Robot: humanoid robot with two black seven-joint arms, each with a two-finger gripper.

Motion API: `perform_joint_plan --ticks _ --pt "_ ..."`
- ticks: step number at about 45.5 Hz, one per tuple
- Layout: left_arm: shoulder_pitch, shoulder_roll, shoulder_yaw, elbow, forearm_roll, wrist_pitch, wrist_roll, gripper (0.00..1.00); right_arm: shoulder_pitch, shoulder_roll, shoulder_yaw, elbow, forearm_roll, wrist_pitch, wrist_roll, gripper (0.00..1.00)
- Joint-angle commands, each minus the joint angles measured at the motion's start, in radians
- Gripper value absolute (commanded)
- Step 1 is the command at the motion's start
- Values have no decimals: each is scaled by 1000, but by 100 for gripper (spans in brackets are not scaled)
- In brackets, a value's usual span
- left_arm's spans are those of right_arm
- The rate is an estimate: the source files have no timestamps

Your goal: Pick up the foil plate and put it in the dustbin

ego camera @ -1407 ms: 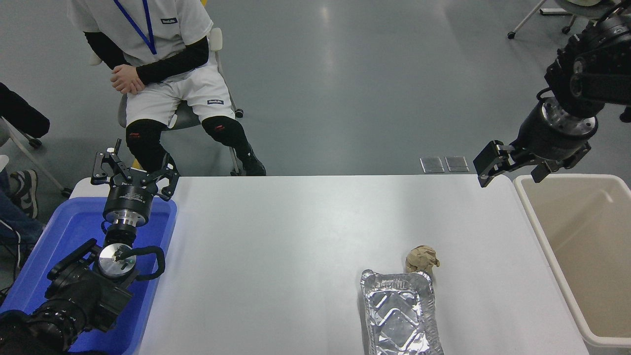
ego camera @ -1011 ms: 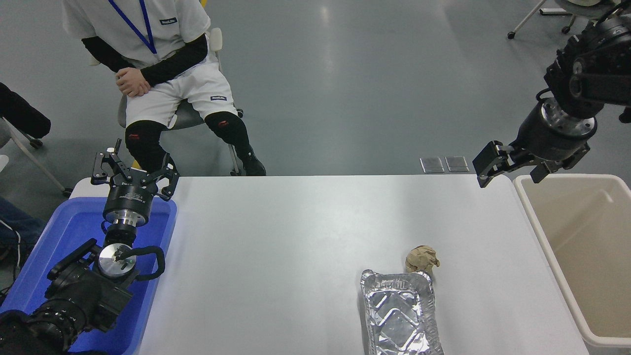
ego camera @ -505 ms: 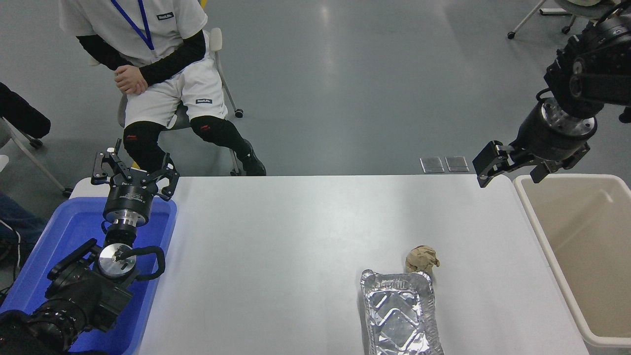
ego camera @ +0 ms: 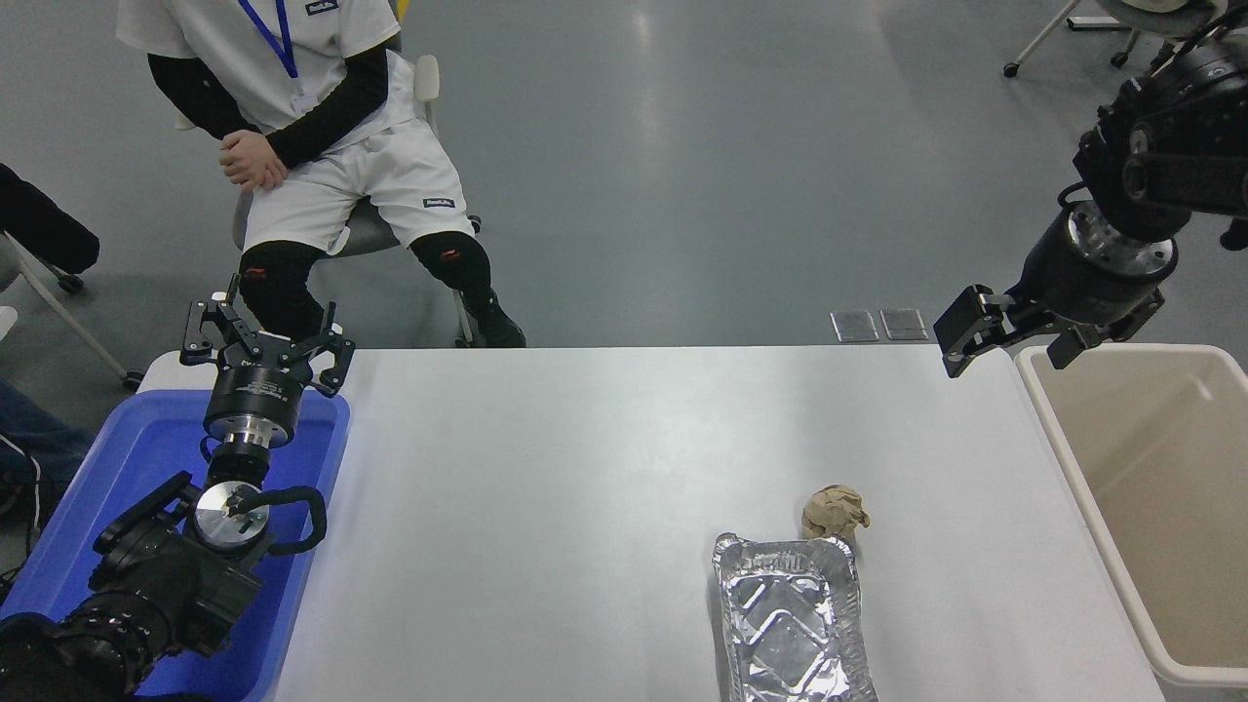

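The foil plate (ego camera: pixel 792 619), a shiny silver rectangular tray with crinkled walls, lies open side up near the table's front edge, right of centre. The dustbin (ego camera: pixel 1053 429), large and beige, stands off the table's right edge and looks empty. My right gripper (ego camera: pixel 1009 343) is open and empty, raised above the table's far right corner next to the bin's far left corner, well away from the plate. My left gripper (ego camera: pixel 263 341) is open and parked over the blue tub at the lower left.
A small crumpled brown paper ball (ego camera: pixel 835 513) sits just behind the plate's far right corner. A blue tub (ego camera: pixel 88 487) stands at the table's left end. A person (ego camera: pixel 312 146) sits on a chair beyond the far left side.
My right arm has shifted very slightly down. The seated person has shifted on the chair. The plate and the paper ball have not moved.
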Motion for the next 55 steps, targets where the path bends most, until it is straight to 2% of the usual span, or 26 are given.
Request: perform_joint_plan --ticks 1,55 --pt "0 0 0 0 0 0 -1 99 -25 0 6 -1 0 0 0 100" --pt "0 0 0 0 0 0 -1 99 -349 -2 225 -10 -2 0 -6 100"
